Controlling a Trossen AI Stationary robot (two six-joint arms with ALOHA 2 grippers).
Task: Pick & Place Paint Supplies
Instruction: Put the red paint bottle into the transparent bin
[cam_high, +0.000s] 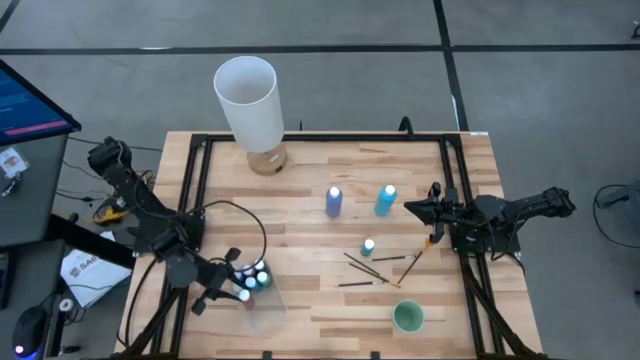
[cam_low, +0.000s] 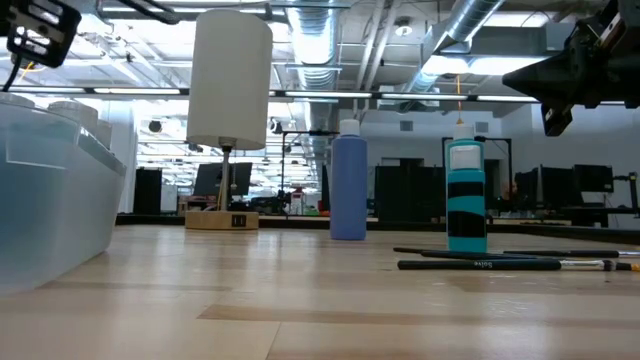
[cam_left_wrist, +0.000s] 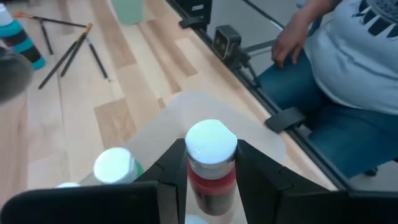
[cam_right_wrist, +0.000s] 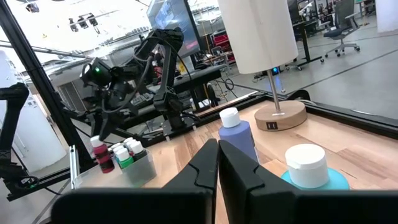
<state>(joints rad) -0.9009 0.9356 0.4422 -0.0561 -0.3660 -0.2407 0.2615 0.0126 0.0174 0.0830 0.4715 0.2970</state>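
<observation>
My left gripper (cam_left_wrist: 211, 149) hangs over a clear plastic bin (cam_high: 262, 292) at the table's near left and is shut on a small red bottle (cam_left_wrist: 211, 180) with a white cap. Other white-capped bottles (cam_high: 256, 276) stand in the bin, one of them green (cam_left_wrist: 115, 168). Mid-table stand a tall purple-blue bottle (cam_high: 333, 201), a tall light-blue bottle (cam_high: 386, 199) and a small teal one (cam_high: 368, 246), with several thin brushes (cam_high: 375, 266) lying beside them. My right gripper (cam_right_wrist: 217, 146) waits shut above the table's right side, touching nothing. My left gripper pinches the red bottle between its two fingers (cam_left_wrist: 171, 171), on the bottle's upper body just under the white cap (cam_left_wrist: 211, 140). The fingers slant down from the table's left. The bottle stands upright (cam_right_wrist: 102, 157) over the bin; the gripper leaves its base in view.
A tall white cylinder on a round wooden base (cam_high: 248, 100) stands at the far left. A small green cup (cam_high: 408, 317) sits near the front right. A black frame (cam_high: 190, 180) runs around the table. A seated person (cam_left_wrist: 336, 74) is close to the near edge.
</observation>
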